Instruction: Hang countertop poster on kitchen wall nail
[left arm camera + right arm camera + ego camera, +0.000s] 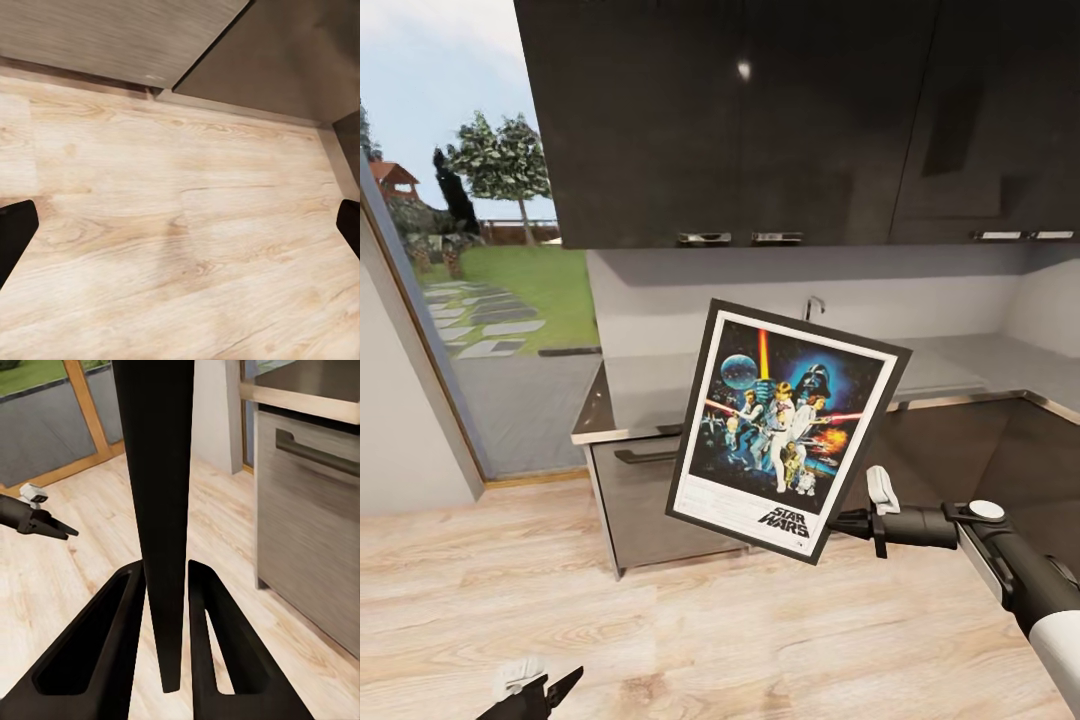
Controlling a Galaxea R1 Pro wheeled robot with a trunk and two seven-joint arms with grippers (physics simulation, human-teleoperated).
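The poster (788,430) hangs tilted in the air before the kitchen countertop (650,385), its lower right edge pinched by the closed right gripper (847,520). The left gripper (545,690) is low over the wooden floor (690,640), fingers spread wide, holding nothing.

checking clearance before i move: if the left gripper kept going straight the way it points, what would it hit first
Most likely the wooden floor. The left wrist view looks along the open left gripper at bare planks, with nothing between the fingers. The cabinet base lies farther on, though depth is hard to judge.
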